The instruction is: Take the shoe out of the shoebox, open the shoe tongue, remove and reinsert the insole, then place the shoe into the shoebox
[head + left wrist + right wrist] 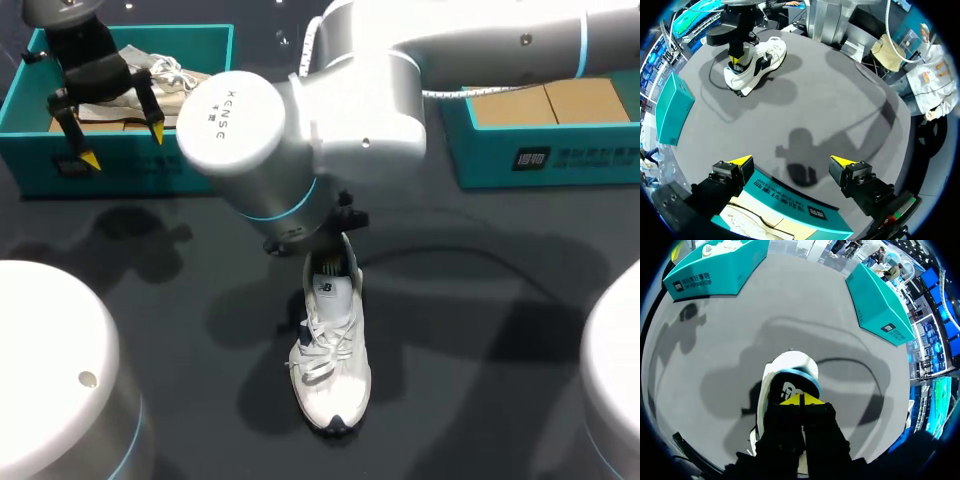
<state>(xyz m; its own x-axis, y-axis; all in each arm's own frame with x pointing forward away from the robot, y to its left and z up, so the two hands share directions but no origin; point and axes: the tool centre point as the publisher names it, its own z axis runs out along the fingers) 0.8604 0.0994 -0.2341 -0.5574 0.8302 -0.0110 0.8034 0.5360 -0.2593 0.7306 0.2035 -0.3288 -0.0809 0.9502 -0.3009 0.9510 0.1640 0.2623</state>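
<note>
A white shoe (pixel 330 360) with a white tongue (pixel 335 287) stands on the dark table, toe toward the front edge. My right gripper (pixel 335 238) hangs over its heel end. In the right wrist view its yellow tips (pixel 801 400) are pressed together at the dark insole; no pinch on it is visible. My left gripper (pixel 123 146) hovers open over the teal shoebox (pixel 120 175) at the back left, which holds another white shoe (pixel 160 75). From the left wrist, that gripper (pixel 790 161) stands wide above the box's rim (pixel 790 202), the shoe (pixel 756 62) far ahead.
A second teal box (pixel 540 150) with cardboard inside sits at the back right, also seen from the right wrist (pixel 880 305). My right arm's thick joint (pixel 300 130) hangs over the table's middle. Dark bare table (pixel 480 330) surrounds the shoe.
</note>
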